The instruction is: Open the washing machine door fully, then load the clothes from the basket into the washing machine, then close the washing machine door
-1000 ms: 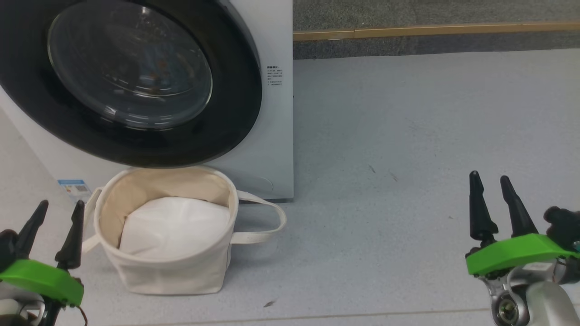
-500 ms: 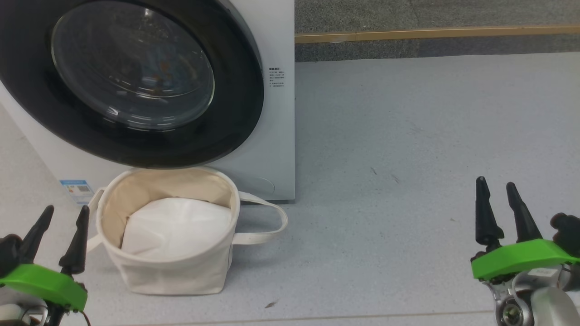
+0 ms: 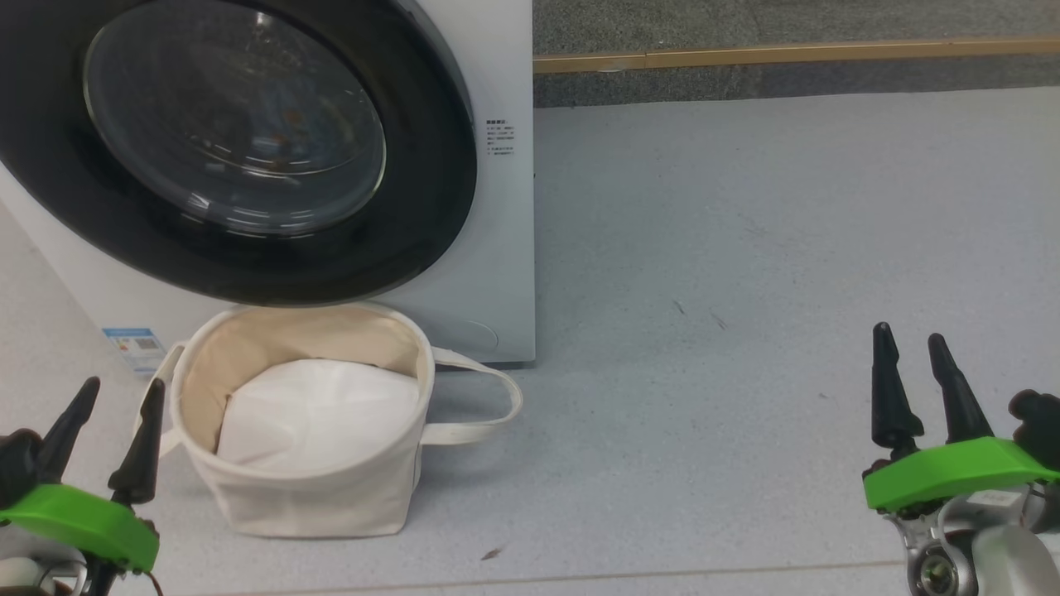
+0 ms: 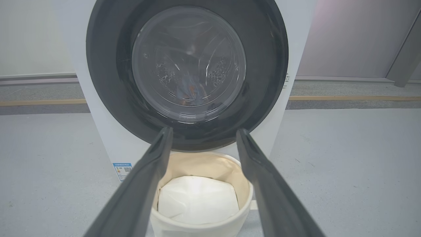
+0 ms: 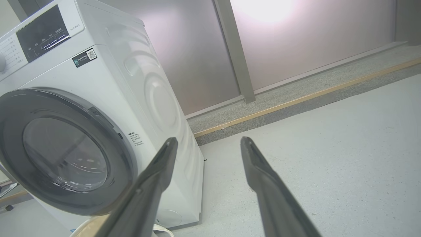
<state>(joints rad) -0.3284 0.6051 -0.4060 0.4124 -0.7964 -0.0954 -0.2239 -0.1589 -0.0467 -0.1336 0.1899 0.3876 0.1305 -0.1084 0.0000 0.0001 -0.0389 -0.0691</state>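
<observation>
The large round washing machine door (image 3: 240, 149), with its glossy black rim and bulging clear glass, lies flush against the front of the white box-shaped front-loading washing machine (image 3: 505, 248), so it looks shut. Behind the glass, low in the drum, sits a patch of light blue fabric with orange-brown marks, the clothes (image 4: 189, 90). That suggests the loading and closing steps are done.

Touching or just in front of the machine's base, below the door, stands the round cream canvas basket (image 3: 306, 505). It holds a plain white pad (image 3: 319, 414), with no printed garment visible.

Further out from the machine, the left gripper (image 3: 123, 385) hangs beside the basket and the right gripper (image 3: 908, 333) well off to the machine's right. Each has its fingers spread and holds nothing, probably parked clear of the door.

The left wrist view looks squarely through the glass and picks out the fabric, where the head view gives mostly glare. The right wrist view adds the machine's side and its dark control panel (image 5: 42, 33) on top.
</observation>
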